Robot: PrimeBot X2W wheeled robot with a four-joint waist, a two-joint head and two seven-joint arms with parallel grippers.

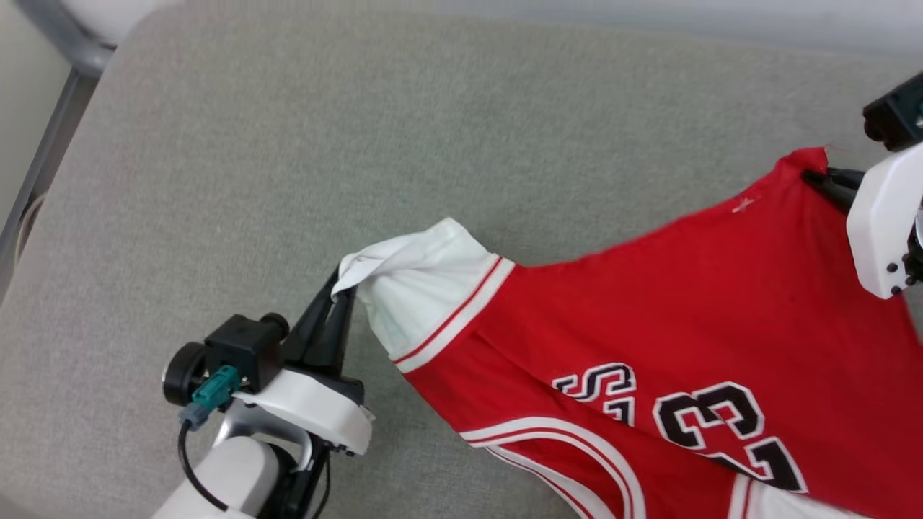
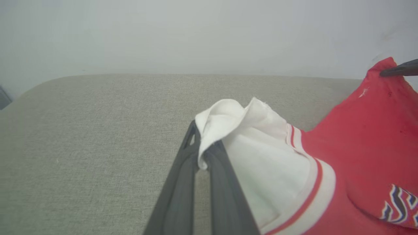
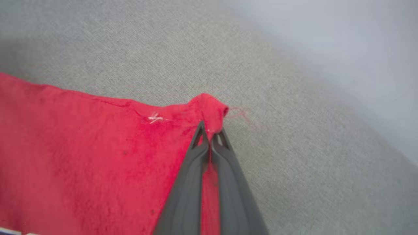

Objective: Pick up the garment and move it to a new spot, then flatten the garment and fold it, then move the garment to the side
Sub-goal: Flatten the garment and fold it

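Two pairs of jaws are clamped shut on the garment [image 1: 685, 303]: the left jaws pinch the rim of its white sleeve [image 2: 228, 120], the right jaws a red corner [image 3: 210, 107]. Between them the cloth spans the grey table [image 1: 288, 144], lettering side up. Both bites look thin, so a hard pull apart could slip the cloth free. Loose threads [image 3: 240, 112] beside the right jaws hint at fraying. A metal frame [image 1: 50, 137], well outside the left jaws, seems unlikely to hinder.
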